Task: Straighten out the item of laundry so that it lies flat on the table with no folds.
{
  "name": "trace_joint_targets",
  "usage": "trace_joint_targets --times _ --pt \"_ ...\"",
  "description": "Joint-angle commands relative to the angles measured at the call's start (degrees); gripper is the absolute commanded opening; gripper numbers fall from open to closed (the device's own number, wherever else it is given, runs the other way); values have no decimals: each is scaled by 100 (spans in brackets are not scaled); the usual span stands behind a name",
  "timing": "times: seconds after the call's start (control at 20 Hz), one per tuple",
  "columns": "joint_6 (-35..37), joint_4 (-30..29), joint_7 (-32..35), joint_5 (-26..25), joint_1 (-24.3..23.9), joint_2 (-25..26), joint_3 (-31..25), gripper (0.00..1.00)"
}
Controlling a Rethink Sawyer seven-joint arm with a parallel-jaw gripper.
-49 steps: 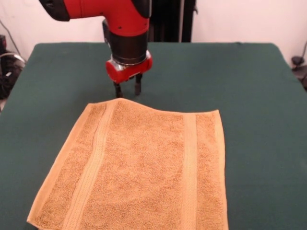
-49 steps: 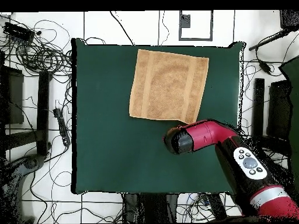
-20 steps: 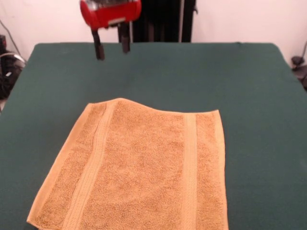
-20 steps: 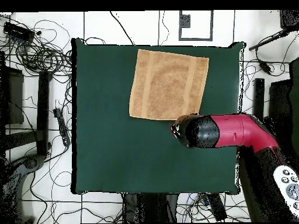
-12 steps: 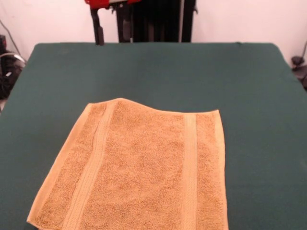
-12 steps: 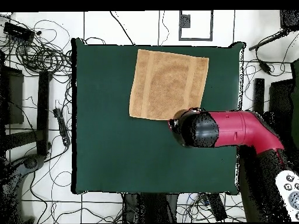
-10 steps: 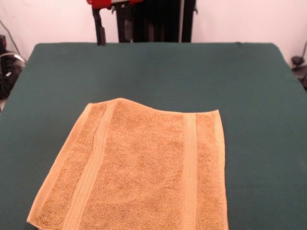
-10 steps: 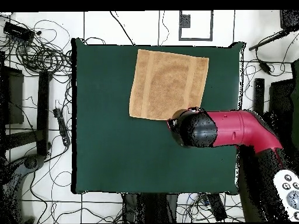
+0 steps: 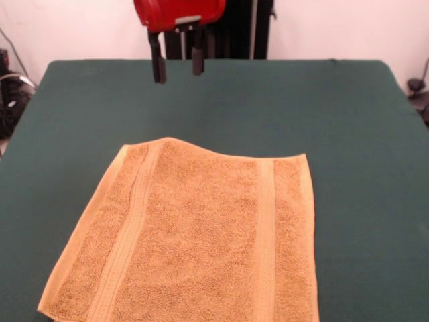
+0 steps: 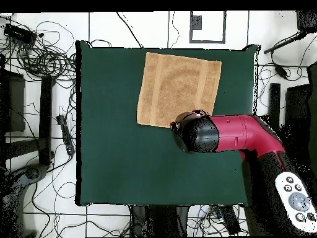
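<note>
With the gripper point(image 9: 177, 67) hanging empty, jaws apart, above the table point(image 9: 348, 121), we should press flat the towel point(image 9: 194, 235)'s slightly humped far edge.

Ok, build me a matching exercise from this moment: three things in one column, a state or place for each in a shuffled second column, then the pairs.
Things:
1. towel
2. end effector
3. table

States or places:
A. raised above the table, open, holding nothing
B. dark green, bearing the cloth
C. golden-orange, spread out, far edge slightly humped

Pairs: 1-C, 2-A, 3-B
</note>
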State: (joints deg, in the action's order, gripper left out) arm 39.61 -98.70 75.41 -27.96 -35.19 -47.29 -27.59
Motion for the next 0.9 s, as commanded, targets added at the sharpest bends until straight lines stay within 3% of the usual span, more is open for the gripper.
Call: trace_joint_targets --times 0.05,0.5,0.9 --pt "-155 99 1309 449 281 540 259 100" --pt "-243 -4 1102 729 234 480 336 100" --pt "88 37 832 946 193 417 315 100"
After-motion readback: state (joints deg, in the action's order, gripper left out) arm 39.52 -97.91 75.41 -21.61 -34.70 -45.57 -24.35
